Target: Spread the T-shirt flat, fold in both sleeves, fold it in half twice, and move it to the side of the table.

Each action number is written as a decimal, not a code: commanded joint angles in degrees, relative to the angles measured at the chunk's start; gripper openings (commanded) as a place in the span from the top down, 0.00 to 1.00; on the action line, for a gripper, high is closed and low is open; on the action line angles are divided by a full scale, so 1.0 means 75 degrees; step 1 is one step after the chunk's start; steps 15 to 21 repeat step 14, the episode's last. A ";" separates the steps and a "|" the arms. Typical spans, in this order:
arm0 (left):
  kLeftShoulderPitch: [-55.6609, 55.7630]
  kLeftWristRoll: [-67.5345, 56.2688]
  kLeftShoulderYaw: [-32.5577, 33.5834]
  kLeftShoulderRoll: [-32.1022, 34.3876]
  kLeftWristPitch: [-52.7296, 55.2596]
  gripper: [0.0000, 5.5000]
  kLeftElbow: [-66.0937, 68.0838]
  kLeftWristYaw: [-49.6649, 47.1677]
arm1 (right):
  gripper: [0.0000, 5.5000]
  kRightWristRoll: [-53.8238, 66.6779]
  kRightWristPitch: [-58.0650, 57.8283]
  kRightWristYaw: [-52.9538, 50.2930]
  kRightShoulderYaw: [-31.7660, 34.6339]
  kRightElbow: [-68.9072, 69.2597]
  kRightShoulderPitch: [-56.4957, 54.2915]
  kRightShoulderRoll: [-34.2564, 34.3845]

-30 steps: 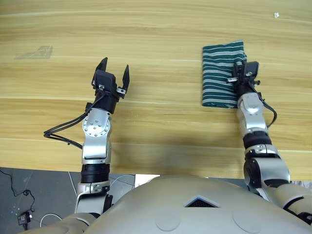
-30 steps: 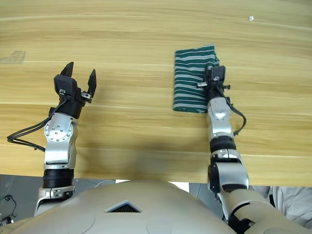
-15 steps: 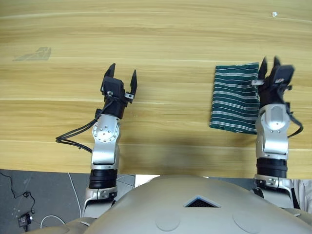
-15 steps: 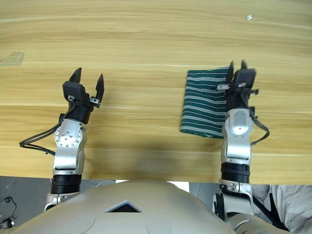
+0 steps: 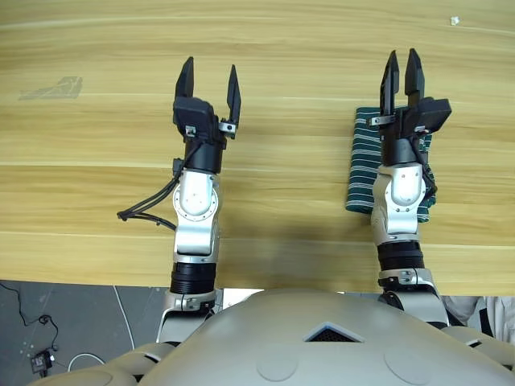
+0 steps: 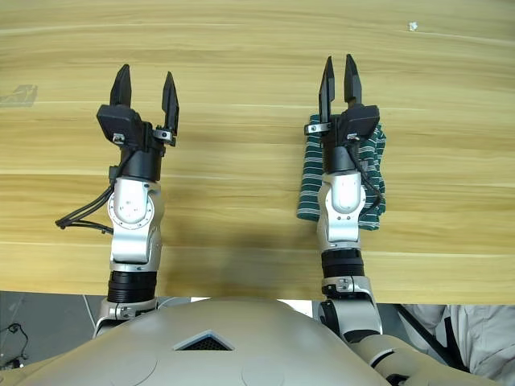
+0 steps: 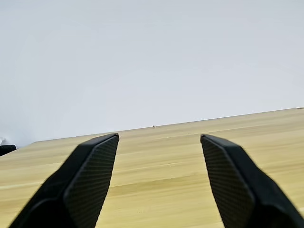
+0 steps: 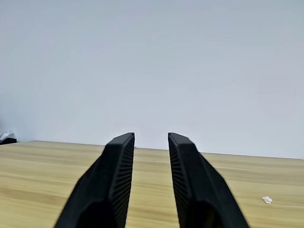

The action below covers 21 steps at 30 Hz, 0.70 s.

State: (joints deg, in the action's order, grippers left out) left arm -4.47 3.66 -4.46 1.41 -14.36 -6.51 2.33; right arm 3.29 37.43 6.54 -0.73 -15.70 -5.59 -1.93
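Change: we have let go and raised both arms off the table [image 5: 282,48] | right gripper [image 5: 403,60] narrowly parted, empty | folded T-shirt [image 5: 362,165] lies beneath its wrist | left gripper [image 5: 210,68] wide, empty | we judge the task complete.

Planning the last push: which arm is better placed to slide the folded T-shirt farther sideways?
Probably right. The right end effector is over the folded T-shirt, which lies beneath that arm; the left end effector is off to its left over bare table.
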 commanded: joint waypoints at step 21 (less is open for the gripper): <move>0.0180 0.0162 0.0386 0.0150 -0.1080 0.42 0.0831 -0.0197 | 0.67 0.0170 0.0673 0.0516 0.0136 -0.1148 -0.0346 -0.0133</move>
